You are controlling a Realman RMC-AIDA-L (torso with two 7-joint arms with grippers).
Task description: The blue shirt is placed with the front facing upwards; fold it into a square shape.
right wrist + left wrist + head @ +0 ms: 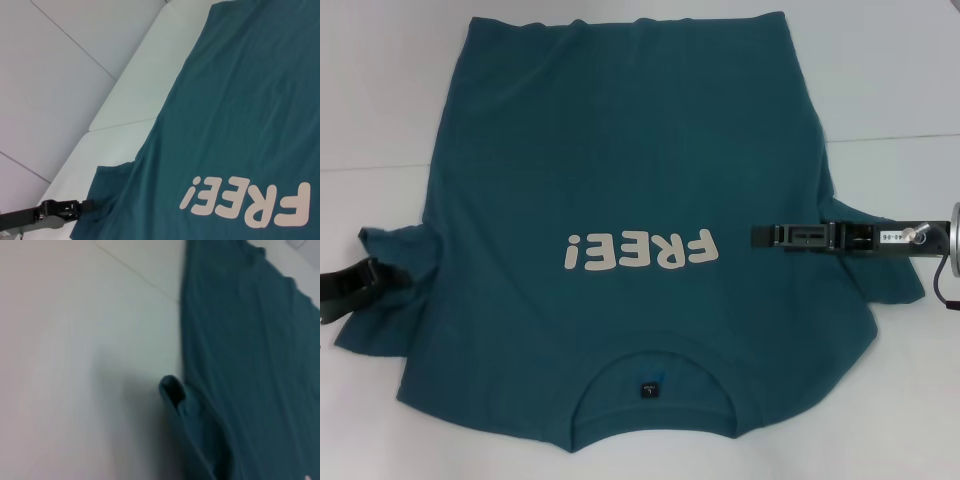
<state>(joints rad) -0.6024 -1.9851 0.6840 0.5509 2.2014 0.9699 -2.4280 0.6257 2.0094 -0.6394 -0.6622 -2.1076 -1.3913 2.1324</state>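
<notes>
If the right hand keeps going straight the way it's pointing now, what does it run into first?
The right hand points across the blue shirt toward the robot's left, level with the cream FREE! lettering. Going straight on, it would probably pass over that lettering first; its height above the cloth is unclear.

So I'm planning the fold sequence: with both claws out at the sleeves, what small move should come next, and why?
Probably bring the left claw inward over the shirt, carrying its sleeve. That sleeve looks bunched at the claw, the shirt lies flat with the lettering up, and both sleeves jut out. The right claw sits above its sleeve near the lettering.
</notes>
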